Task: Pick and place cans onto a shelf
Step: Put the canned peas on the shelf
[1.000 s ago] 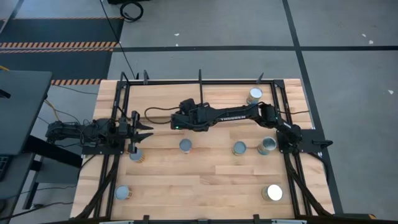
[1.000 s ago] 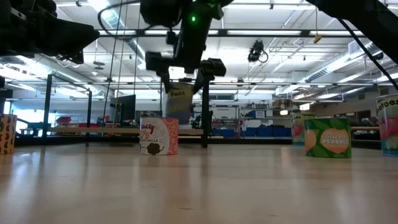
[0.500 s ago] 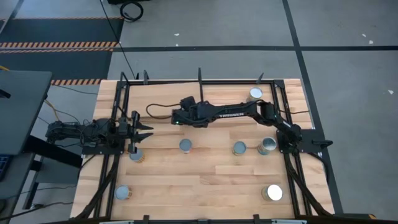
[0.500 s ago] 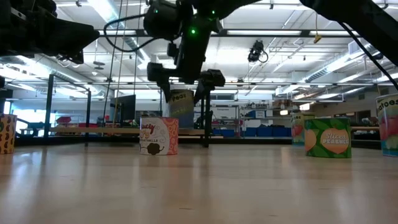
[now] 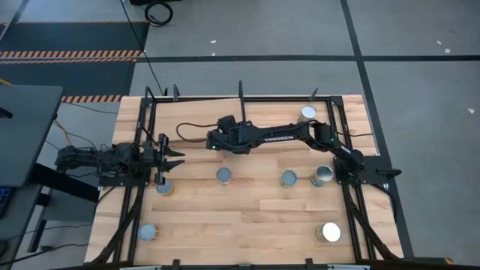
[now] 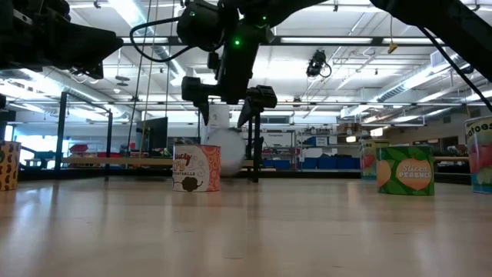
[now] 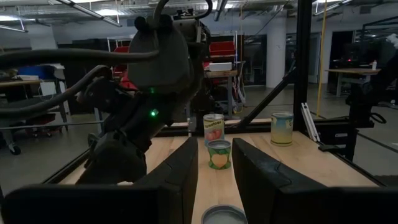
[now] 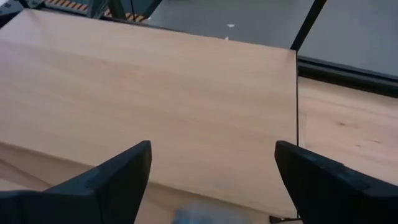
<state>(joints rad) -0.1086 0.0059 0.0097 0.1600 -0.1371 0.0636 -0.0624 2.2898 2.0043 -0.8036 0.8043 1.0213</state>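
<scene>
My right gripper [image 6: 228, 104] is open over the shelf's light-wood plank [image 8: 155, 93] at the table's far middle [image 5: 217, 140]. A can [image 6: 221, 142] shows as a pale blur just below its fingers, apart from them. A grey blur [image 8: 199, 216] lies at the edge of the right wrist view. My left gripper [image 7: 217, 171] is open at the table's left [image 5: 171, 157], above and beside a silver-topped can [image 7: 219, 215]. Other cans stand on their bases in a row on the table [image 5: 223, 175] [image 5: 289, 178] [image 5: 322, 175].
One can [image 5: 307, 114] stands at the far right by the black rods. Two more stand near the front edge [image 5: 148, 232] [image 5: 328, 232]. A can with a printed label [image 6: 196, 168] stands in front of the blurred can. Black frame rods [image 5: 240, 97] edge the table.
The can that hung between my right gripper's fingers has gone down out of them and is now a blur below. Before that, my right gripper sank a little with the can and shifted slightly toward the far edge.
</scene>
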